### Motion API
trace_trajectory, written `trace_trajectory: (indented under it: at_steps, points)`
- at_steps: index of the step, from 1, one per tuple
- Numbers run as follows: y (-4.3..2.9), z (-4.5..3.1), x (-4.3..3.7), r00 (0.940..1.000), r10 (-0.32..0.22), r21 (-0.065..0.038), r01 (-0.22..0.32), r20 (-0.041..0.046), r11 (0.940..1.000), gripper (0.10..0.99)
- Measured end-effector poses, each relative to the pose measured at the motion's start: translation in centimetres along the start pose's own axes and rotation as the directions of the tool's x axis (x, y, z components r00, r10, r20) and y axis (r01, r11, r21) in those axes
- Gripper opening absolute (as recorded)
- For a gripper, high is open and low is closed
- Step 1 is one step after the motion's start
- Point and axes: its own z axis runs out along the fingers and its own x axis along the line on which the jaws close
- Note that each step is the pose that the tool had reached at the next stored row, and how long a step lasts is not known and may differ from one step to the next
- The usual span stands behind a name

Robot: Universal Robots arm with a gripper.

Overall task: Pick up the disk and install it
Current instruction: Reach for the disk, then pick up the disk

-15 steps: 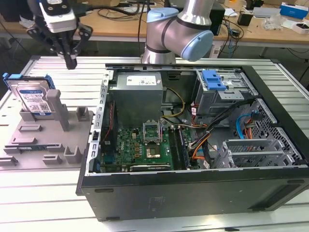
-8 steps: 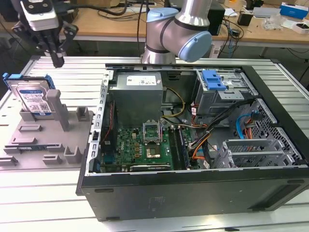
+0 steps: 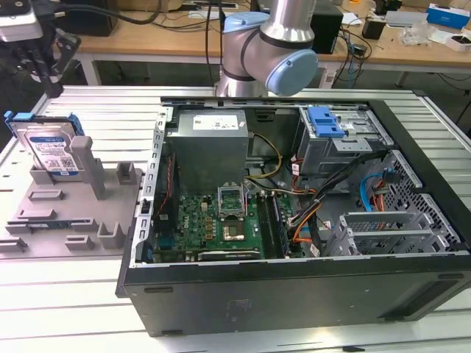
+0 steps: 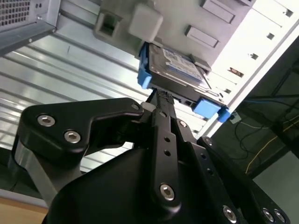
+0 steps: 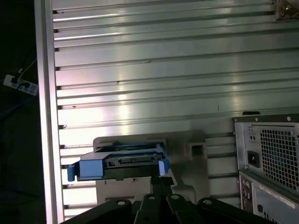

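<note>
Black sheet metal forms the nearest wall of the open computer case (image 3: pixel 294 294), which lies on its side on the ribbed aluminium worktop (image 3: pixel 66 312). Inside it, a green motherboard (image 3: pixel 213 220) sits just behind that wall. Beyond the board is a grey metal box (image 3: pixel 210 143) with a white sticker whose print is too small to read. A blue plastic clip (image 3: pixel 325 121) rests on the drive cage at the case's far end.

Beside the case, on the exterior view's left, stands a grey plastic holder (image 3: pixel 73 213). The disk (image 3: pixel 48 151) stands on edge in it, upright, framed by its blue bracket. Its white-and-blue label faces the exterior camera, and the lettering cannot be read. In both wrist views the disk (image 4: pixel 180 67) (image 5: pixel 124 163) sits in the same holder.

The gripper (image 3: pixel 53 87) hangs just above the disk and is not touching it. In both wrist views its black fingers (image 4: pixel 163 140) (image 5: pixel 156 186) are pressed together and hold nothing. The silver-and-blue arm (image 3: pixel 276 51) rises behind the case, with wooden benches (image 3: pixel 147 37) beyond it.
</note>
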Motion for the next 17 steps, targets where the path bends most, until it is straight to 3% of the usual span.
trace_trajectory:
  at_steps: [17]
  points:
    - [0.04,0.02,0.24,1.0,-0.002,0.0,0.002,-0.0027,1.0,0.106]
